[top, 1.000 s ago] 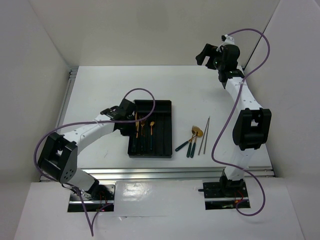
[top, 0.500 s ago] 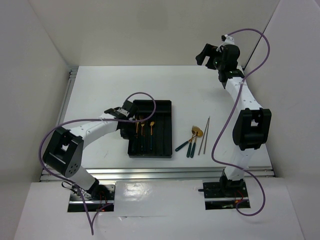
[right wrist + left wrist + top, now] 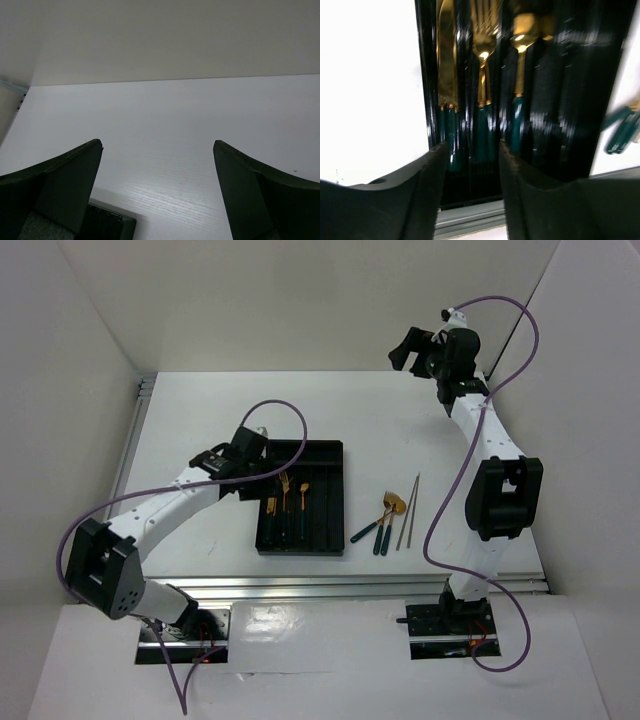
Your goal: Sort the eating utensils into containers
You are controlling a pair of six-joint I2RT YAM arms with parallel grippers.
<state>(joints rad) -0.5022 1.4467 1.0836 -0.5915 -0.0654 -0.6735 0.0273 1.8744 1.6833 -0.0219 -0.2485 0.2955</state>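
The black tray (image 3: 330, 502) lies mid-table with its lengthwise containers. Gold-headed, teal-handled eating utensils lie in them: knives (image 3: 447, 75) in the leftmost, forks (image 3: 483, 55) in the one beside it, a spoon (image 3: 522, 35) in the third. My left gripper (image 3: 258, 455) hovers over the tray's far left corner; its fingers stand apart with nothing between them (image 3: 472, 150). More utensils (image 3: 380, 525) and two chopsticks (image 3: 408, 510) lie on the table right of the tray. My right gripper (image 3: 405, 348) hangs high at the back right, wide open and empty (image 3: 157, 145).
White walls close in the table on the left, back and right. An aluminium rail (image 3: 350, 585) runs along the near edge. Purple cables loop over both arms. A corner of the tray (image 3: 107, 225) shows low in the right wrist view.
My left gripper has opened and drawn back toward the tray's far left corner, leaving a knife in the leftmost compartment. The right arm has not moved.
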